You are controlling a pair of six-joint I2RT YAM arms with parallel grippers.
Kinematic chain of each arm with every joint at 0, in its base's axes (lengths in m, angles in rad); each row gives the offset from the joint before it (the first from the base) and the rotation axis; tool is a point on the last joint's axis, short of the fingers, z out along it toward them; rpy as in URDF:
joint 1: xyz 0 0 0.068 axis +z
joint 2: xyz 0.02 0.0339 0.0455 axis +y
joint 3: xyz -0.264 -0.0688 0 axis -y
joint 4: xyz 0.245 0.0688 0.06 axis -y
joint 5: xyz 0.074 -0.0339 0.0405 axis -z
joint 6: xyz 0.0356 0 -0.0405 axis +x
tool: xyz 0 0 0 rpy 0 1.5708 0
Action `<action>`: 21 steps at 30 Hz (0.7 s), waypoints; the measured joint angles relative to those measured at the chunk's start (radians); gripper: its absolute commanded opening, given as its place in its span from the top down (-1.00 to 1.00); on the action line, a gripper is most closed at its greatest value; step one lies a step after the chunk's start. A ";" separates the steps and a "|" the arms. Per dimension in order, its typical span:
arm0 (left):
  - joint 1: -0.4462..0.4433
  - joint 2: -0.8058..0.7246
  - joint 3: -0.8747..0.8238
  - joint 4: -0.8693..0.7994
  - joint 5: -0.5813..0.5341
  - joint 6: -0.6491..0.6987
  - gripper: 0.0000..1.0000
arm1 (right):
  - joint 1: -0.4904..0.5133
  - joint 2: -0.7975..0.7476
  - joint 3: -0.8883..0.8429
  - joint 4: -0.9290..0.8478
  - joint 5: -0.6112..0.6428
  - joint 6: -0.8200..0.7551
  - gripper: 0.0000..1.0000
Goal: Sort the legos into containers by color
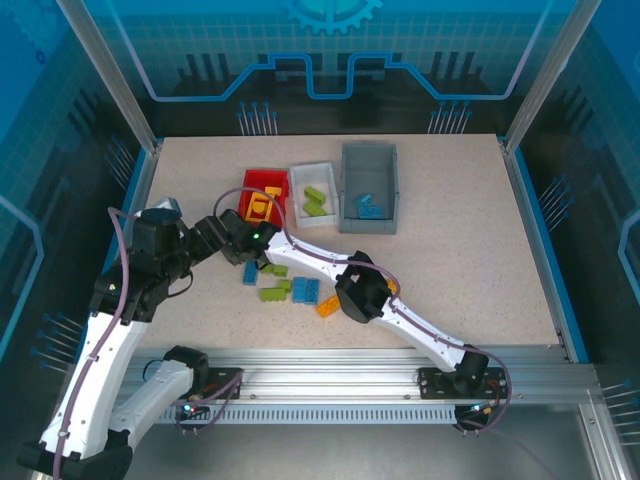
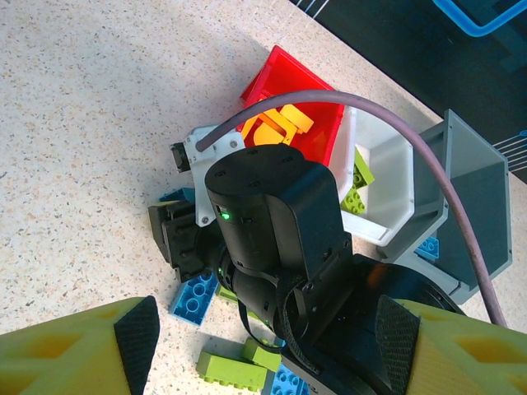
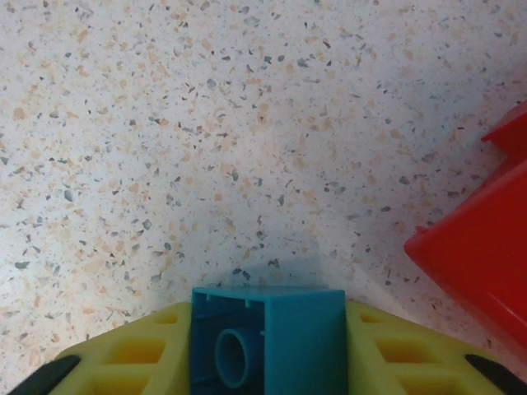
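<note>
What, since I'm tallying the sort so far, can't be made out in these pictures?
Top view: whatever lies beneath the right arm.
Top view: near corner of the red bin, covered by the arms.
Right wrist view: lower part of the blue brick, cut off by the bottom edge; lifted or not, unclear.
Left wrist view: a thin strip of the grey bin, behind the right arm's cable.

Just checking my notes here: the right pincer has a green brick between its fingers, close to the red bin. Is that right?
Not quite: the brick between the fingers of the right pincer is blue, not green. The right wrist view shows it, with the red bin close by.
</note>
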 measured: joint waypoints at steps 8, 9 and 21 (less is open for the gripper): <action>0.000 0.023 -0.039 0.017 0.039 0.000 -0.48 | 0.026 -0.300 -0.458 0.112 0.004 0.011 0.37; 0.000 0.034 -0.039 0.023 0.054 0.000 -0.48 | 0.028 -0.347 -0.504 0.123 0.006 0.014 0.37; -0.248 0.262 0.035 0.241 0.247 0.000 -0.53 | -0.137 -0.997 -1.118 0.250 0.074 0.098 0.34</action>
